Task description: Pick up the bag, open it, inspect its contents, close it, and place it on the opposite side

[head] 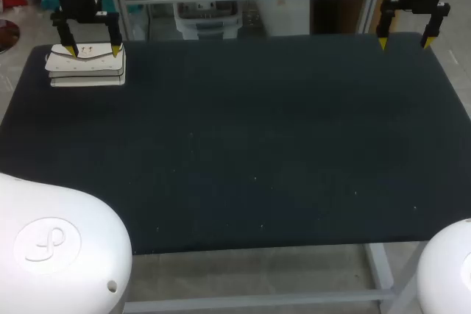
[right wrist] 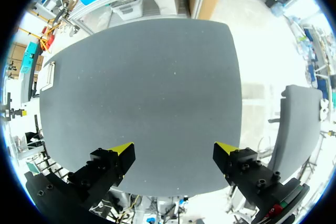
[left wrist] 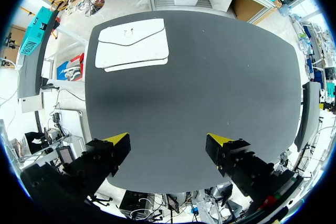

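Evidently empty, left gripper (left wrist: 169,141) stands wide open, seemingly above bag (left wrist: 132,44).

Right gripper (right wrist: 174,148) hangs open over the dark table (right wrist: 142,93); a white bag (right wrist: 49,75) lies at the table's far left edge

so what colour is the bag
The bag is white, clearest in the left wrist view.

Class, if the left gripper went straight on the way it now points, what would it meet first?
Probably the bare table, not the bag. In its wrist view the left gripper points at open black surface, with the bag lying further ahead, off its line. Depth is unclear.
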### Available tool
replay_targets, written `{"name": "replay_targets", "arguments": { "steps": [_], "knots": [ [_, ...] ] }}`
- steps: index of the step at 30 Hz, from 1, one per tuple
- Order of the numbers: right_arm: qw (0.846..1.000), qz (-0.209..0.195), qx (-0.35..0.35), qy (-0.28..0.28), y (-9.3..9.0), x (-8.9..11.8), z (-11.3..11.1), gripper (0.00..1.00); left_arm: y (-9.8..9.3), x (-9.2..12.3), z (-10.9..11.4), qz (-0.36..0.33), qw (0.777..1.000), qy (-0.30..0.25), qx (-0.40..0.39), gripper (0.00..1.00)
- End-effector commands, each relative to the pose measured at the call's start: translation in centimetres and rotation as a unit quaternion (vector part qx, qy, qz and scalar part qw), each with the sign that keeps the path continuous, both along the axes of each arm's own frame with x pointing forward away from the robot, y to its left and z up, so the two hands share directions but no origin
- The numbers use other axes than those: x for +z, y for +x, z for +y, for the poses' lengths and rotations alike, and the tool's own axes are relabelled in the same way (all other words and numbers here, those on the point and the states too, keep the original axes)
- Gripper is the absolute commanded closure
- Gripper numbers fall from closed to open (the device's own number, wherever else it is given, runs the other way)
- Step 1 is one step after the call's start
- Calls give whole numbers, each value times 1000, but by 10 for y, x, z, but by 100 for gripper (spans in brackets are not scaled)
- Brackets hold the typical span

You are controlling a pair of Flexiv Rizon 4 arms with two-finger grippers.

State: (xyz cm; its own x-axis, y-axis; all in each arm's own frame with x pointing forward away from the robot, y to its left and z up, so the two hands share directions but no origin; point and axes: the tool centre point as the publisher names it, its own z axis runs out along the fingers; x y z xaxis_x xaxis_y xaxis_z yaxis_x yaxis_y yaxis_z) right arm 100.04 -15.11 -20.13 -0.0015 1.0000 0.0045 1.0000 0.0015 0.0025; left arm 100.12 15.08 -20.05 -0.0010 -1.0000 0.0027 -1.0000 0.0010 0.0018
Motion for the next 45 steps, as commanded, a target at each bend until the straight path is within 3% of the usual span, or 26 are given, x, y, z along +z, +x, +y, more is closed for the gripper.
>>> {"name": "replay_targets", "arguments": {
  "steps": [1, 17, 21, 26, 33, 40, 43, 45],
  "knots": [
    [1000, 0, 0, -1, 0, 1, 0, 0, 0, 0, 0, 0, 1000, 1, 0, 0],
    [1000, 0, 0, -1, 0, 1, 0, 0, 0, 1, 0, -4, 1000, 4, -4, 0],
    [994, -79, 69, -20, -3, 12, 10, 0, 1, 2, 6, -16, 1000, -17, -19, 0],
    [965, -187, 181, 19, -13, 15, 26, 0, 4, -1, 25, -27, 998, -48, -22, 0],
    [912, -283, 287, 71, -33, -1, 39, 0, 14, -15, 58, -22, 992, -121, -17, 0],
    [863, -302, 381, 135, -50, -20, 52, 0, 24, -29, 77, -10, 990, -140, 3, 0],
    [854, -277, 401, 182, -53, -28, 58, 0, 26, -31, 78, -10, 990, -142, 7, 0],
    [854, -277, 401, 182, -53, -28, 58, 0, 29, -32, 81, -4, 991, -134, 26, 0]
  ]
}}
